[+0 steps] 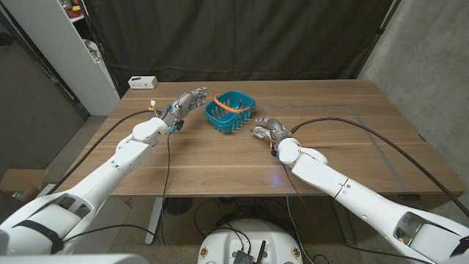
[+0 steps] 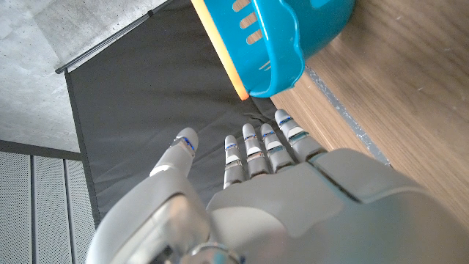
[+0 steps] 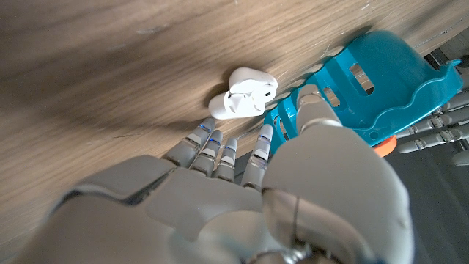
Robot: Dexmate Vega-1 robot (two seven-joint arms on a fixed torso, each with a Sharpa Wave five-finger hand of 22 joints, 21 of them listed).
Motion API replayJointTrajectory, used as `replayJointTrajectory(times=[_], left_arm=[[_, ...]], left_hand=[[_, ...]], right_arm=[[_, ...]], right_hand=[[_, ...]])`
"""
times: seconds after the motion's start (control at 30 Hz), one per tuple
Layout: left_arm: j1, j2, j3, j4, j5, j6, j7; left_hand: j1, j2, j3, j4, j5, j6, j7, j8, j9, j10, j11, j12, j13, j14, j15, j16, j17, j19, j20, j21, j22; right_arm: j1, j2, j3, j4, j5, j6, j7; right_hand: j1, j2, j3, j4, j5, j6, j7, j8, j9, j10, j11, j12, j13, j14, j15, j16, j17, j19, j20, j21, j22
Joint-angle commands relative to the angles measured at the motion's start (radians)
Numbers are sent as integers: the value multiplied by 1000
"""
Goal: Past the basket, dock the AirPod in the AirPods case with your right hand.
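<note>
Now reaching: right hand [image 3: 242,198] beside basket [image 3: 381,81], fingers [image 3: 209,139] apart, holding nothing, just short of open AirPods case [image 3: 245,92] on tabletop [image 3: 110,66]; AirPod perhaps already inside. Next, gentle press down.

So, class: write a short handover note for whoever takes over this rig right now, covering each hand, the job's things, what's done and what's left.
Left hand: raised beside the teal basket, fingers apart, holding nothing.
Right hand: low over the table by the basket's other side; its fingers reach toward the white AirPods case without gripping it.
The case lies open on the wood next to the basket. Whether an AirPod already sits inside is too unclear to tell.
Done: approach. Left: dock the AirPod.
</note>
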Motion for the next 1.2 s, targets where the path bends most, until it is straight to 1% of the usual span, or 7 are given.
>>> replayJointTrajectory(times=[0.03,0.37,0.4,0.6,0.63,1.03,1.2], left_arm=[[-14,-4,2,26,0,-5,-16],[-35,-13,6,63,-2,-18,-39],[-34,-12,6,59,-1,-11,-32],[-35,-12,6,64,-3,-11,-35],[-36,-12,6,65,-2,-13,-36],[-34,-10,7,54,-1,-10,-35],[-31,-6,9,37,4,6,-22]], left_hand=[[10,3,2,-4,9,6,-3,3,6,2,0,7,-1,-2,-7,2,2,-2,4,1,3],[9,3,2,-3,9,9,-5,4,6,2,0,7,-1,-4,-6,1,2,-2,4,1,3],[9,3,2,-3,9,9,-6,4,6,2,0,7,-1,-4,-7,2,2,-3,4,1,3],[9,2,2,-3,9,9,-5,4,6,0,1,7,-1,-4,-6,2,2,-3,4,1,3],[9,2,2,-3,9,9,-6,4,6,0,0,7,-1,-3,-6,2,2,-3,4,1,3],[9,3,2,-3,9,11,-3,4,6,0,0,7,-1,-3,-6,2,2,-3,3,1,3],[8,3,2,-3,9,10,-4,3,6,0,0,7,-1,-3,-7,2,2,-3,2,1,3]], right_arm=[[12,15,-8,25,12,-21,-7],[9,26,-13,29,9,-36,-37],[8,27,-12,29,9,-37,-39],[7,31,-10,31,12,-43,-48],[6,30,-10,30,13,-41,-49],[-18,24,13,38,25,10,-71],[-23,24,21,42,35,16,-71]], right_hand=[[19,-4,5,-4,4,17,1,10,2,13,-1,9,3,7,-41,1,1,19,17,8,3],[81,-9,21,-5,9,82,-30,30,5,41,-4,19,0,28,-48,9,-4,37,9,13,3],[91,-9,24,-5,9,90,-55,32,6,43,-4,19,0,30,-50,9,-5,40,6,14,3],[115,-10,28,-4,11,95,-50,30,9,54,-5,23,0,42,-58,14,-7,48,2,15,2],[121,-11,28,-3,11,94,-13,28,10,56,-5,24,0,43,-58,15,-7,49,1,14,2],[130,6,29,11,10,169,-18,51,13,111,-16,42,-1,84,-72,37,-1,88,-20,24,3],[126,12,25,17,6,198,9,58,14,145,-18,53,-2,106,-77,49,2,100,-24,26,3]])
